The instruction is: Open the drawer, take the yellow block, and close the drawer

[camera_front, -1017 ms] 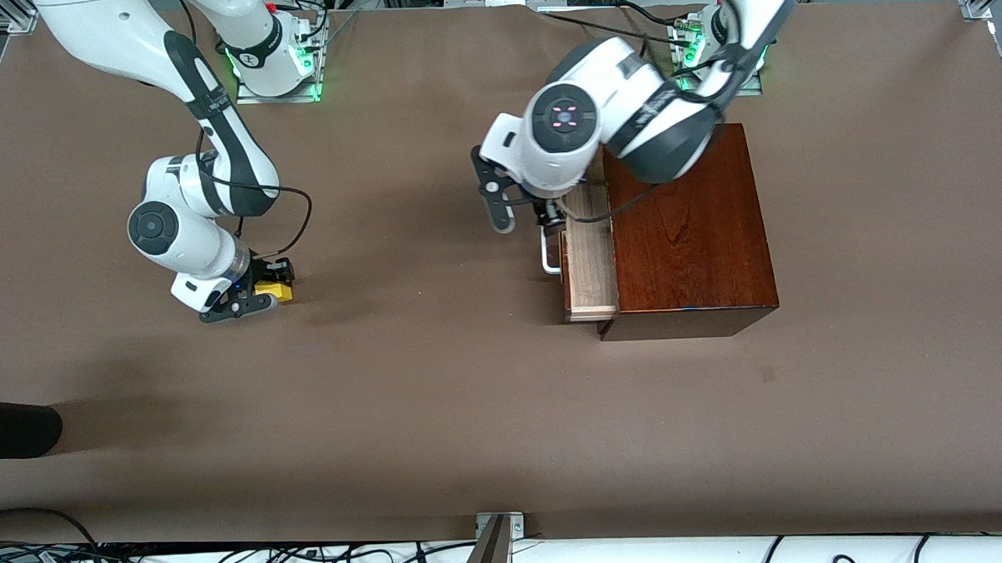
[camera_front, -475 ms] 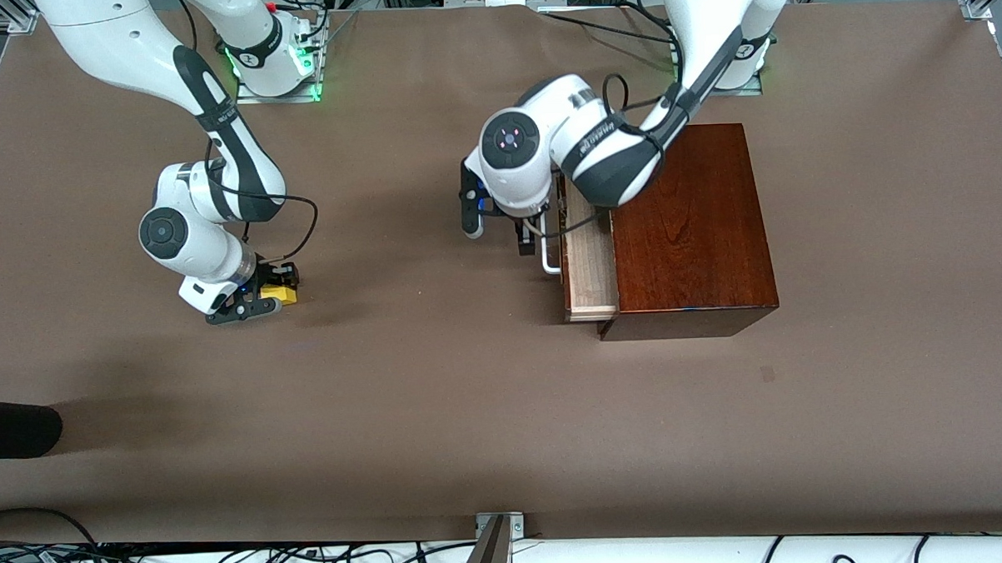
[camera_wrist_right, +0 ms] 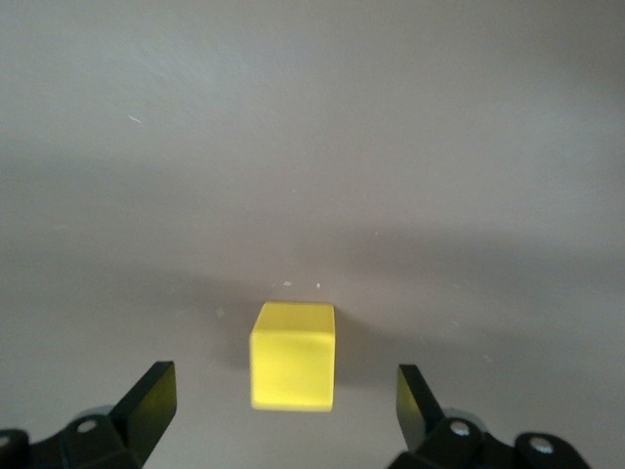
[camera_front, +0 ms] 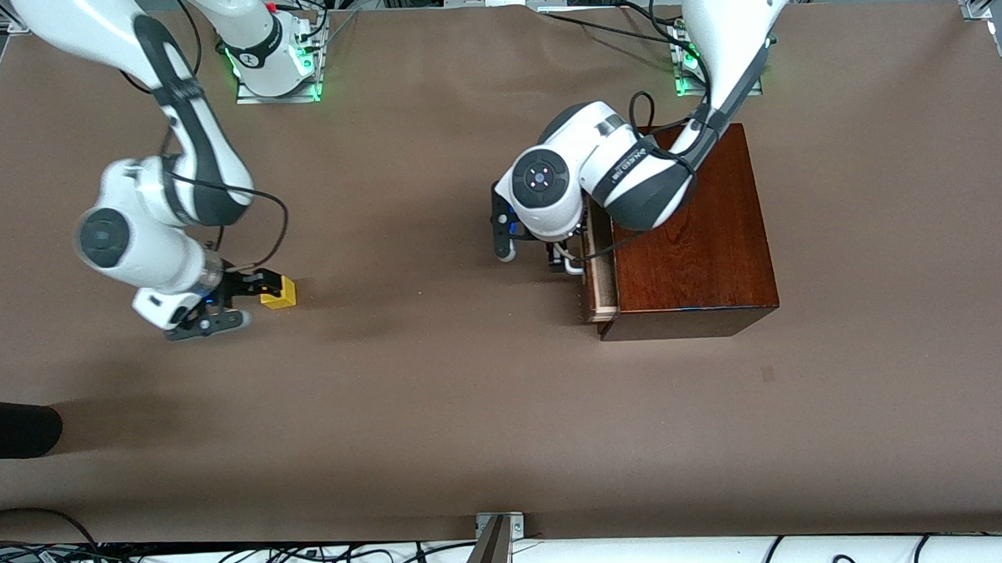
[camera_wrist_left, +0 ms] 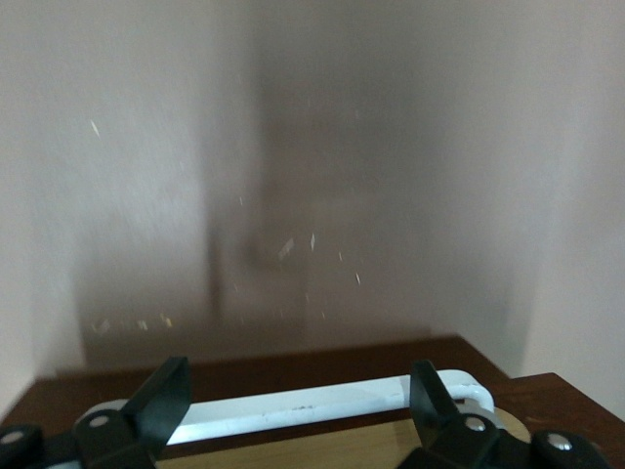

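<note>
The left gripper (camera_wrist_left: 298, 405), jaws spread, is just in front of the white handle (camera_wrist_left: 322, 403) of the drawer (camera_front: 600, 265) (nearly shut): push squarely. The right gripper (camera_wrist_right: 283, 405), jaws spread, has the yellow block (camera_wrist_right: 292, 356) lying free on the table (camera_front: 438, 384) just ahead of its fingertips.

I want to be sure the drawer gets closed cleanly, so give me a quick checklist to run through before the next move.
1. Block out of the drawer: ok. The block sits on the table, toward the right arm's end.
2. Right gripper released the block: ok. Its fingers are spread and apart from the cube in the right wrist view.
3. Left gripper at the handle: ok. Open, just in front of the white bar.
4. Drawer fully shut: not ok. A strip of pale interior shows.
5. Drawer contents: cannot tell.
</note>
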